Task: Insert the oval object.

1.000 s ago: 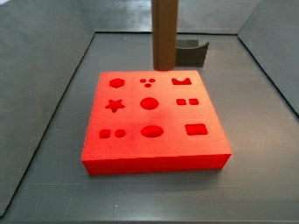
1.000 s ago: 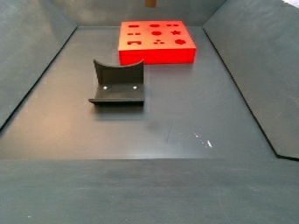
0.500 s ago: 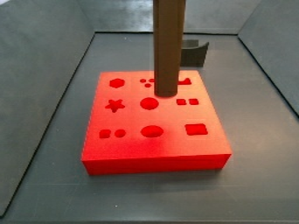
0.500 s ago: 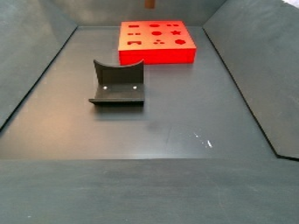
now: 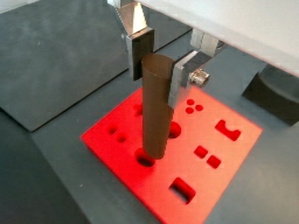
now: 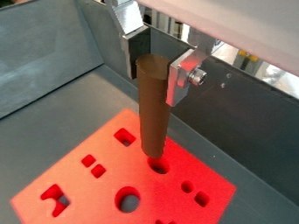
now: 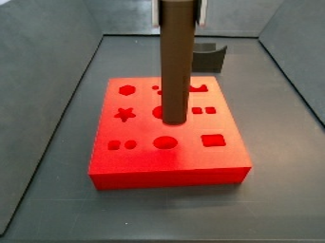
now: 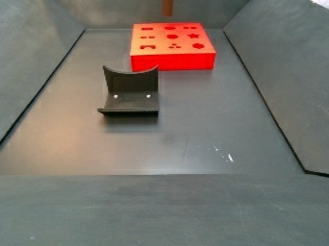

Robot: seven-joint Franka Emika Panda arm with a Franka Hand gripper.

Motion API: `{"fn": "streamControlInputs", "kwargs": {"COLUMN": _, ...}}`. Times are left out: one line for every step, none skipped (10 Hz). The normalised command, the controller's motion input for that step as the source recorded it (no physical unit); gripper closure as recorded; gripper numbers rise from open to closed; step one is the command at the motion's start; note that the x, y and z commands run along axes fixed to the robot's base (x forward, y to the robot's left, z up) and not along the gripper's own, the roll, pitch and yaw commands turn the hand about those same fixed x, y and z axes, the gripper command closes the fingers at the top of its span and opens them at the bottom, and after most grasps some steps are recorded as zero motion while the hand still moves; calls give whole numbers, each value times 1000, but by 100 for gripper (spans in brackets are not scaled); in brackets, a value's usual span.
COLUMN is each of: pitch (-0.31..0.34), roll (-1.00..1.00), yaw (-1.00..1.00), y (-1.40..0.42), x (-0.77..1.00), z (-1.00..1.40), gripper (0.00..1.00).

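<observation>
The oval object (image 5: 156, 114) is a long dark-brown peg held upright between the silver fingers of my gripper (image 5: 163, 68), which is shut on its upper end. It shows the same way in both wrist views (image 6: 152, 114), with the gripper (image 6: 160, 68) above it. The red block (image 5: 251, 168) with its shaped holes lies below. The peg's lower end is at a rounded hole (image 6: 156, 164) in the block; I cannot tell whether it has entered. In a side view the peg (image 7: 178, 66) stands over the middle of the red block (image 7: 172, 177); the gripper's fingers show at the top edge of that frame.
The dark fixture (image 8: 129, 93) stands on the grey floor away from the red block (image 8: 174, 60); it also shows behind the block (image 7: 211, 55) and in a wrist view (image 5: 281, 92). Grey walls enclose the floor.
The peg has moved from the block's far edge toward its middle and has come lower over the holes. The block and the fixture have not moved.
</observation>
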Motion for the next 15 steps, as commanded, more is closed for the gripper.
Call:
{"fn": "streamControlInputs", "kwargs": {"pitch": -6, "roll": 0, "yaw": 0, "y": 0, "x": 0, "z": 0, "gripper": 100}}
{"fn": "streamControlInputs", "kwargs": {"pitch": 0, "roll": 0, "yaw": 0, "y": -26, "x": 0, "z": -60, "gripper": 100}}
{"fn": "streamControlInputs", "kwargs": {"pitch": 0, "roll": 61, "yaw": -14, "y": -211, "x": 23, "z": -106, "gripper": 100}}
{"fn": "streamControlInputs", "kwargs": {"pitch": 0, "roll": 109, "yaw": -29, "y": -277, "x": 60, "z": -74, "gripper": 100}}
{"fn": "streamControlInputs", "kwargs": {"pitch": 0, "roll": 140, "yaw": 0, "y": -217, "x": 0, "z": -11, "gripper": 100}}
{"fn": "streamControlInputs", "kwargs": {"pitch": 0, "roll": 153, "yaw": 0, "y": -111, "x": 0, "z": 0, "gripper": 100}}
{"fn": "streamControlInputs", "kwargs": {"pitch": 0, "roll": 229, "yaw": 6, "y": -97, "x": 0, "z": 0, "gripper": 100}}
{"fn": "streamControlInputs", "kwargs": {"pitch": 3, "roll": 363, "yaw": 57, "y": -74, "x": 0, "z": 40, "gripper": 100}}
{"fn": "streamControlInputs", "kwargs": {"pitch": 6, "roll": 281, "yaw": 14, "y": -54, "x": 0, "z": 0, "gripper": 100}}
{"fn": "streamControlInputs", "kwargs": {"pitch": 11, "roll": 291, "yaw": 23, "y": -40, "x": 0, "z": 0, "gripper": 100}}
{"fn": "streamControlInputs", "kwargs": {"pitch": 0, "roll": 96, "yaw": 0, "y": 0, "x": 0, "z": 0, "gripper": 100}}
{"fn": "streamControlInputs", "kwargs": {"pitch": 0, "roll": 0, "yaw": 0, "y": -20, "x": 0, "z": 0, "gripper": 100}}
{"fn": "streamControlInputs", "kwargs": {"pitch": 0, "roll": 269, "yaw": 26, "y": 0, "x": 0, "z": -74, "gripper": 100}}
{"fn": "streamControlInputs", "kwargs": {"pitch": 19, "roll": 301, "yaw": 43, "y": 0, "x": 3, "z": -43, "gripper": 100}}
{"fn": "streamControlInputs", "kwargs": {"pitch": 0, "roll": 6, "yaw": 0, "y": 0, "x": 0, "z": -31, "gripper": 100}}
